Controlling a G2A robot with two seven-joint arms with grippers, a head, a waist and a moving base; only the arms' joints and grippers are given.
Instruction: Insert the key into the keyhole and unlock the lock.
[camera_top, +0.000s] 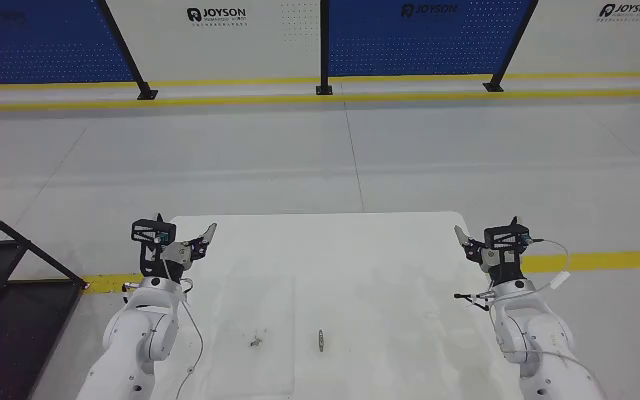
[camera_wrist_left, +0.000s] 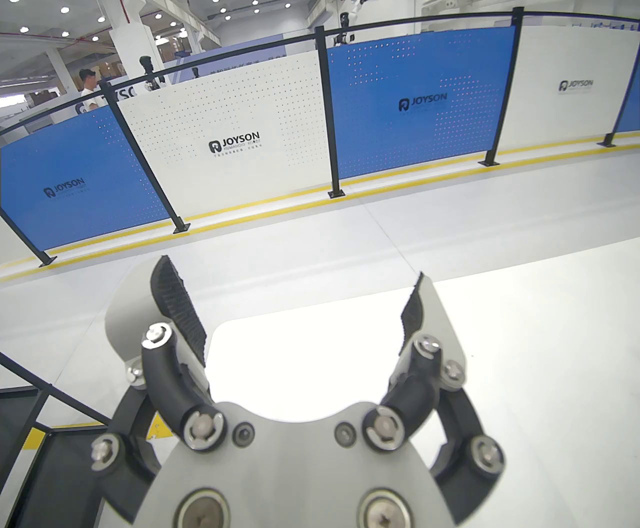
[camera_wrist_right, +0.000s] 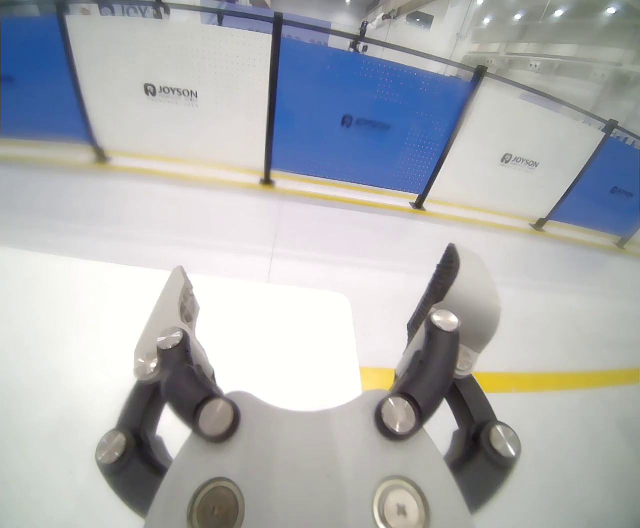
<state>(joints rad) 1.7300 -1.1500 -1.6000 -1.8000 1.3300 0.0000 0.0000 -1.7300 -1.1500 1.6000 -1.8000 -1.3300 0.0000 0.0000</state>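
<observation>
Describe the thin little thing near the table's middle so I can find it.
On the white table, look along the edge nearest the robot. Two small dark pieces lie there, apart; the slim piece is nearer the middle. It is a narrow straight sliver, while the other piece, toward the left arm, is squat and irregular.

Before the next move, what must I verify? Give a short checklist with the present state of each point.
1. Left claw open and empty: ok.
2. Right claw open and empty: ok.
3. Small metal piece and second metal piece both lying on the table: ok.
4. Which piece is the key: cannot tell.
5. Key inserted: not ok, the pieces lie apart.
</observation>
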